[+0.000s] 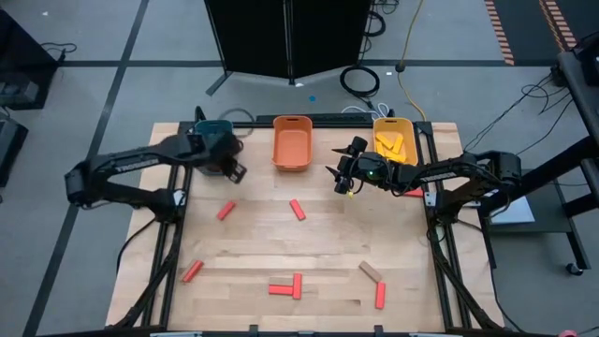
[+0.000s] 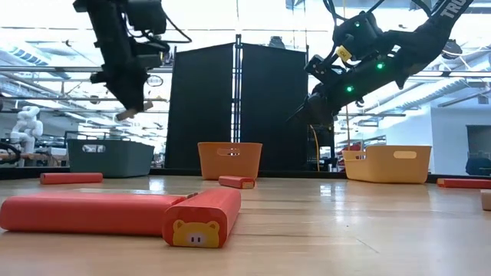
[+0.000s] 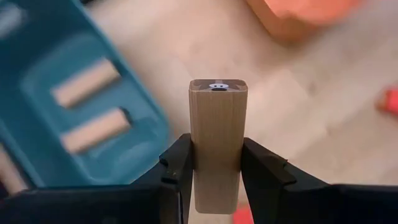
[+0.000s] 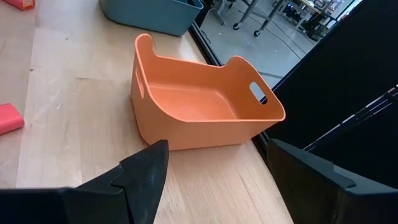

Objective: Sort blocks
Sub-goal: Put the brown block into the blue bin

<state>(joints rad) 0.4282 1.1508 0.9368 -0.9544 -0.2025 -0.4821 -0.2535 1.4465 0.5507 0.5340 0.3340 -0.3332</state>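
- The left gripper (image 3: pixel 214 180) is clamped on a tan block (image 3: pixel 217 143), fingers pinching its long sides, the block's end standing out well past the fingertips.
- The teal bin (image 3: pixel 37 112) lies just beside and below this gripper; two tan blocks (image 3: pixel 84 82) already rest inside, so this one likely belongs there.
- To do it well: carry the block fully over the bin's floor, not its rim, lower a little, then open, so it does not bounce out.
- The right gripper (image 4: pixel 217 165) hangs spread wide and empty, the orange bin (image 4: pixel 199 106) just ahead of it.
- Red blocks (image 1: pixel 298 209) remain scattered on the table (image 1: pixel 328 253), well apart from both grippers.
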